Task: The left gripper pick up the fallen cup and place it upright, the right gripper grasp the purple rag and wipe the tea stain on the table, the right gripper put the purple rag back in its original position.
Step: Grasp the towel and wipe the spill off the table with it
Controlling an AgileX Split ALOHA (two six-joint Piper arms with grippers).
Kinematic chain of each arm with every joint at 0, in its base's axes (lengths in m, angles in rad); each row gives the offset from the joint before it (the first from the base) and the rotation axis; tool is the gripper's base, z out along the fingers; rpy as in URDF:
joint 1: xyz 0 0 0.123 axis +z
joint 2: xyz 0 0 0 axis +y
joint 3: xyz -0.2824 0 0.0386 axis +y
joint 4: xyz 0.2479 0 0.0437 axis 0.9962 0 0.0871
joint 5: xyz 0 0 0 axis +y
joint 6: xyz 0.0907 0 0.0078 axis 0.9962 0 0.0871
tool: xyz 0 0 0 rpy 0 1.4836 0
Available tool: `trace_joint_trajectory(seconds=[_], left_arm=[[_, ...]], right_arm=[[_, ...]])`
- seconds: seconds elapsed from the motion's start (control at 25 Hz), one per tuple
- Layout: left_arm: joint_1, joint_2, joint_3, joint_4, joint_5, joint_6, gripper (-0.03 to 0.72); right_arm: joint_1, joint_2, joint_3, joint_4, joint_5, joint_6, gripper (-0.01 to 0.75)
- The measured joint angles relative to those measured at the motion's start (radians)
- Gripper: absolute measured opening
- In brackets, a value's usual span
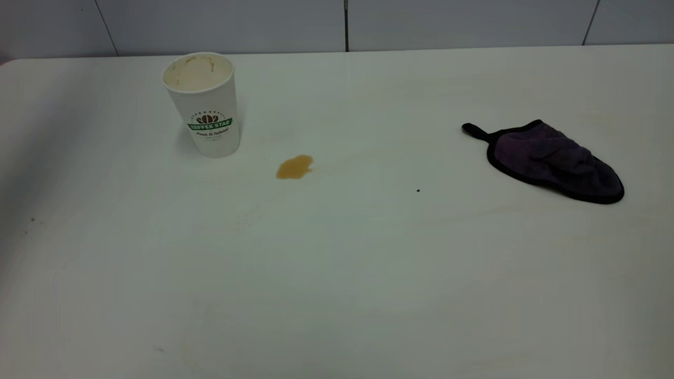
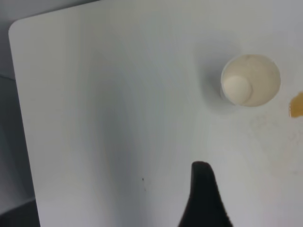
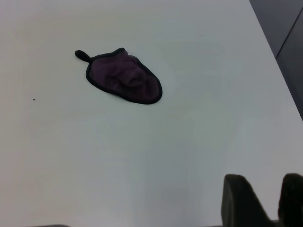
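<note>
The cup (image 1: 202,102) stands upright on the table (image 1: 337,273) at the back left, its tea-stained inside showing; the left wrist view looks down into it (image 2: 250,80). The tea stain (image 1: 295,167) lies just right of and in front of the cup, and its edge shows in the left wrist view (image 2: 297,105). The purple rag (image 1: 547,160) lies flat at the right, loop tab pointing left, also in the right wrist view (image 3: 124,76). The left gripper (image 2: 203,198) hovers apart from the cup, holding nothing. The right gripper (image 3: 265,182) is open and empty, well away from the rag. Neither gripper shows in the exterior view.
A tiny black speck (image 1: 418,190) lies between the stain and the rag. The table's left edge and rounded corner (image 2: 16,28) show in the left wrist view, and its right edge (image 3: 277,61) in the right wrist view. A grey wall stands behind the table.
</note>
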State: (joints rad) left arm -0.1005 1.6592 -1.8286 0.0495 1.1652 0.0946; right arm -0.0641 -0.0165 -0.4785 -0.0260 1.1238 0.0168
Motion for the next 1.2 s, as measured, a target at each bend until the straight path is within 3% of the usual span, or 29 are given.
trace_joint_trajectory(seconds=[0.4,1.2], left_arm=[[0.000,-0.445,0.506,0.102,0.000,-0.186,0.567],[0.000,-1.184,1.290,0.109,-0.025,-0.230,0.567]], right_arm=[[0.000,0.000,0.000,0.000,0.000,0.000,0.237],[0.000,0.000,0.000,0.000,0.000,0.000,0.237]])
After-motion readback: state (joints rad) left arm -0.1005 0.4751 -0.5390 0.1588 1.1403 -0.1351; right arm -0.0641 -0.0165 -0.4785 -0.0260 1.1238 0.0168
